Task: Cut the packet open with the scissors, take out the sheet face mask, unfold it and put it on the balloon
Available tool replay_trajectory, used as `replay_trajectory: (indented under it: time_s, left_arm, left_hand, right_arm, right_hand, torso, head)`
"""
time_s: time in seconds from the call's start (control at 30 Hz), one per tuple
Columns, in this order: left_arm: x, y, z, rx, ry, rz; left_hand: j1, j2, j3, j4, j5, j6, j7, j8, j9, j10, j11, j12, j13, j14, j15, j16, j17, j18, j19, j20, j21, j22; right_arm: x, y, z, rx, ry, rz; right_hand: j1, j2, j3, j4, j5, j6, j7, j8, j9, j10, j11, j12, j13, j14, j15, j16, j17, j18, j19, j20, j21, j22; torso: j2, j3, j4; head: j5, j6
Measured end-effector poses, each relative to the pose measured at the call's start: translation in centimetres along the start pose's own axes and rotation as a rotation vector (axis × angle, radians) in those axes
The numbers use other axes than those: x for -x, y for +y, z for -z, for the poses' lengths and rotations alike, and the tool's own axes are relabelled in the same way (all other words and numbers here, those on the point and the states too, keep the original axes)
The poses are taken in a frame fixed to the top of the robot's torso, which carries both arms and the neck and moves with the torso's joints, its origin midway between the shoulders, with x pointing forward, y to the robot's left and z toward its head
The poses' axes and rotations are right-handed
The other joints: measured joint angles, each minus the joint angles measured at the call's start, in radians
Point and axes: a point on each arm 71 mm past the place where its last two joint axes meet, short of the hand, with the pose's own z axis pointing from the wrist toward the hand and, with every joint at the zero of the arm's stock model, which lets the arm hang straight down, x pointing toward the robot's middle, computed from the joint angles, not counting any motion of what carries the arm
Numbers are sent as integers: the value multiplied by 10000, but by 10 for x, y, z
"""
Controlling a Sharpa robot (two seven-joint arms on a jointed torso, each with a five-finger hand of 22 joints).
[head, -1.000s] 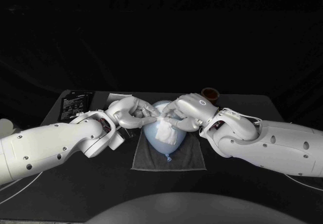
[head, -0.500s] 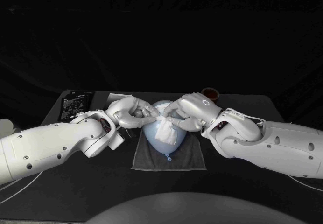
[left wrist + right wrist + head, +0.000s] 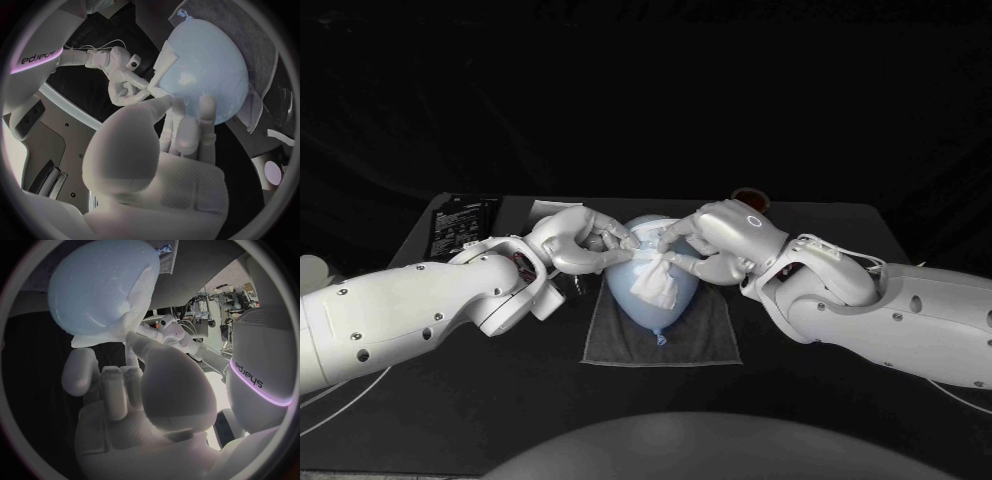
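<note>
The packet (image 3: 456, 228) lies done with at the table's (image 3: 473, 400) far left corner. The sheet face mask (image 3: 653, 283) is out and lies on the pale blue balloon (image 3: 651, 318) as a narrow, bunched strip (so unfolding and spreading look like what is left). The balloon rests on a grey towel (image 3: 620, 345) mid-table. The right hand (image 3: 715, 245) pinches the mask's far end. The left hand (image 3: 581, 245) holds its thumb and fingertips together just beside that end; I cannot tell whether it grips the mask.
</note>
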Motion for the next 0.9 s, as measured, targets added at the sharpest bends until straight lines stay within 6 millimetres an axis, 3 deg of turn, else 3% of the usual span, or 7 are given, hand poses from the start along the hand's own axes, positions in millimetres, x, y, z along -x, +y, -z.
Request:
replay_trajectory:
  time_s: [0.47, 0.63, 0.9]
  left_arm:
    - [-1, -1, -1, -38, -19, 123]
    - [-3, -5, -1, -323, -76, 331]
    - [0, -15, 0, -1074, -374, 661]
  left_hand:
    - [0, 0, 0, 0, 0, -1, -2, -57, -42, -255, -2, -67, -33, -37, 36, -2, -143, 0, -19, 19, 0, -68]
    - [-43, -43, 0, 0, 0, -1, -2, -115, -82, -504, 35, -476, -279, -513, 104, -281, -985, 113, -526, 91, -317, -548]
    - [-43, -43, -15, -153, 0, 71, 70, -133, -87, -502, 32, -642, -471, -575, 72, -290, -1060, 116, -588, 113, -317, -563]
  right_arm:
    - [-1, 3, -3, 118, -13, -178]
    - [-2, 3, -6, 142, -14, -203]
    - [-4, 2, -8, 96, -15, -177]
  right_hand:
    - [0, -1, 27, -28, -1, -19, -10, 38, 9, 0, 0, -14, -3, 27, -27, 31, -7, -1, -36, -34, -7, 7]
    - [0, -1, 27, -27, -1, -37, -22, 39, 37, 0, 0, -17, -8, 27, -27, 25, -9, -1, -36, -33, -8, 8]
    - [0, -1, 27, -27, -1, -14, -47, 38, 42, -1, 1, -29, -4, 25, -25, 21, -7, -1, -36, -33, -9, 7]
  torso:
    - [6, -11, 13]
    - [7, -11, 16]
    - [12, -16, 16]
  head:
    - [-19, 8]
    - [-23, 36]
    - [-26, 55]
